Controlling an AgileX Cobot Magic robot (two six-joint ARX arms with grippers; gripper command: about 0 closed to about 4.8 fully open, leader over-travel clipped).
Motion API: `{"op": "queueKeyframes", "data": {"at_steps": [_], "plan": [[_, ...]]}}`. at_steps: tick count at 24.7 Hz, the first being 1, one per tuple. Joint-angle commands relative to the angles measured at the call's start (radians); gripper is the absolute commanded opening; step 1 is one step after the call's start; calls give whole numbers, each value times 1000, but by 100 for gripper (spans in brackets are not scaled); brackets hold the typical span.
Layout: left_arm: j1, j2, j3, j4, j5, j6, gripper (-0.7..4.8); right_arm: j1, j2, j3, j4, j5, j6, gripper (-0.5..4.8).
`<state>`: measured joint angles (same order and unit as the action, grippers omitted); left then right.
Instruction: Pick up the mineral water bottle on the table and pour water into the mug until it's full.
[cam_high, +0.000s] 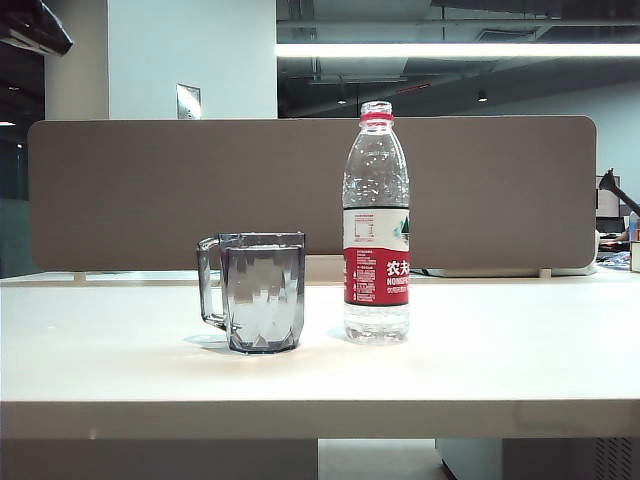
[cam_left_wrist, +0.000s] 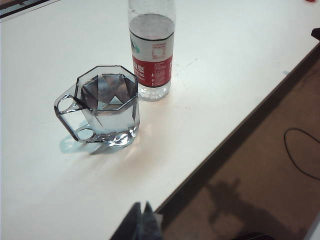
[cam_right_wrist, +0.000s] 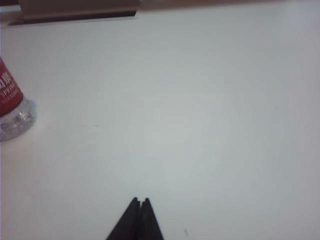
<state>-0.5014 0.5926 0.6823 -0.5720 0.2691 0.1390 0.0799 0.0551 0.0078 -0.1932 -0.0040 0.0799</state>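
The mineral water bottle (cam_high: 376, 230) stands upright and uncapped on the table (cam_high: 500, 360), its red-and-white label facing front. Water (cam_left_wrist: 151, 27) fills more than half of the bottle. Just left of it stands the smoky-grey faceted mug (cam_high: 260, 292), handle pointing left, with water (cam_left_wrist: 107, 95) high inside. In the left wrist view the mug (cam_left_wrist: 102, 107) and bottle (cam_left_wrist: 151, 55) stand side by side, well away from my left gripper (cam_left_wrist: 141, 206), which is shut and empty near the table's edge. My right gripper (cam_right_wrist: 139, 201) is shut over bare table, apart from the bottle's base (cam_right_wrist: 14, 115).
A brown-grey partition panel (cam_high: 150, 190) runs behind the table. Carpet floor with a dark cable (cam_left_wrist: 302, 150) lies beyond the table's edge in the left wrist view. My left gripper shows in the exterior view.
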Motion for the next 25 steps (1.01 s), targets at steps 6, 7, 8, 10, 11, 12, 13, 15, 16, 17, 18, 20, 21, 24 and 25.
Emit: {"op": "queueKeyframes", "data": {"at_steps": [6, 7, 8, 10, 11, 12, 13, 15, 16, 17, 18, 20, 21, 24, 25], "plan": [[0, -1, 3, 11, 4, 3, -5, 3, -55, -7, 14, -24, -1, -5], [0, -1, 3, 11, 5, 3, -5, 2, -55, -7, 13, -18, -1, -5], [0, -1, 3, 11, 4, 3, -5, 2, -55, -7, 13, -18, -1, -5], [0, -1, 3, 11, 4, 3, -5, 2, -55, -7, 14, -21, -2, -5], [0, -1, 3, 11, 4, 3, -5, 2, -55, -7, 14, -21, -2, -5], [0, -1, 3, 11, 4, 3, -5, 2, -55, -7, 14, -20, -2, -5], [0, -1, 3, 11, 4, 3, -5, 2, -55, -7, 14, -20, -2, -5], [0, -1, 3, 11, 4, 3, -5, 2, -55, -7, 14, -21, -2, -5], [0, -1, 3, 11, 4, 3, -5, 2, -55, -7, 14, -21, -2, -5], [0, -1, 3, 11, 4, 3, -5, 2, -55, -7, 14, -21, -2, -5], [0, -4, 3, 11, 5, 3, -5, 2, -55, -7, 14, -21, -2, -5], [22, -30, 3, 4, 3, 10, -5, 2, -55, -7, 14, -21, -2, -5], [43, -48, 3, -2, 21, 10, -5, 2, -55, -7, 14, -21, -2, -5], [171, -137, -6, 3, 69, 37, -5, 0, -55, -7, 14, -18, -2, -5], [217, -188, -33, 16, 67, 51, -5, 1, -55, -7, 14, -18, -2, -5]]}}
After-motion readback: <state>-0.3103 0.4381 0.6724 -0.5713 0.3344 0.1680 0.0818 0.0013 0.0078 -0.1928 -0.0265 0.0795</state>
